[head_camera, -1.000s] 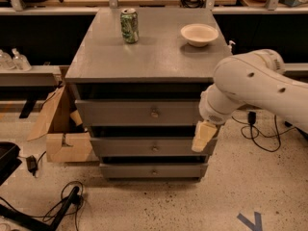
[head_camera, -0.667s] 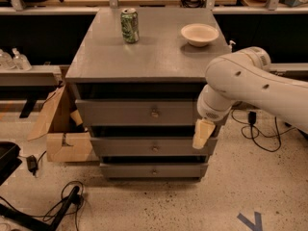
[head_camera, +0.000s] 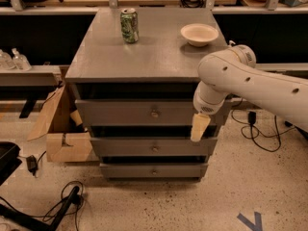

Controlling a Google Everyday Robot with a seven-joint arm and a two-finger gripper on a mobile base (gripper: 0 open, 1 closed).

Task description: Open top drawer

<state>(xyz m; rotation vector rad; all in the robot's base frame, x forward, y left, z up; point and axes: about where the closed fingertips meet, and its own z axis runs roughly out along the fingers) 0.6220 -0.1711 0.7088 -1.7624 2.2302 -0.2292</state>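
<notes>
The speckled floor (head_camera: 240,191) fills the lower part of the view; on it stands a grey desk (head_camera: 159,57) with three drawer fronts stacked below its flat top; the white robot arm (head_camera: 260,83) comes in from the right edge, crosses the desk's right front corner and bends down over the drawer fronts.

The top drawer (head_camera: 120,112) sits directly under the desk top, with a dark gap above its front panel; whether it stands slightly out or fully in cannot be told from this angle; beneath it lie the middle drawer (head_camera: 125,147) and the bottom drawer (head_camera: 130,170), each with a small knob at centre.

An open cardboard box (head_camera: 62,138) leans against the desk's left side on the floor; black cables (head_camera: 262,138) trail on the floor to the right of the desk.

On the desk top, a pale bowl (head_camera: 199,34) rests near the back right corner; a green can (head_camera: 129,26) stands upright near the back, left of the bowl and well apart from it.

The hand (head_camera: 199,128), tan in colour, hangs from the arm's end in front of the right end of the top drawer, pointing down across the drawer's lower edge toward the middle drawer; whether it is wide or narrow cannot be told, and it holds nothing that shows.

The round brass knob (head_camera: 154,113) at the centre of the top drawer lies to the left of the hand, apart from it.
</notes>
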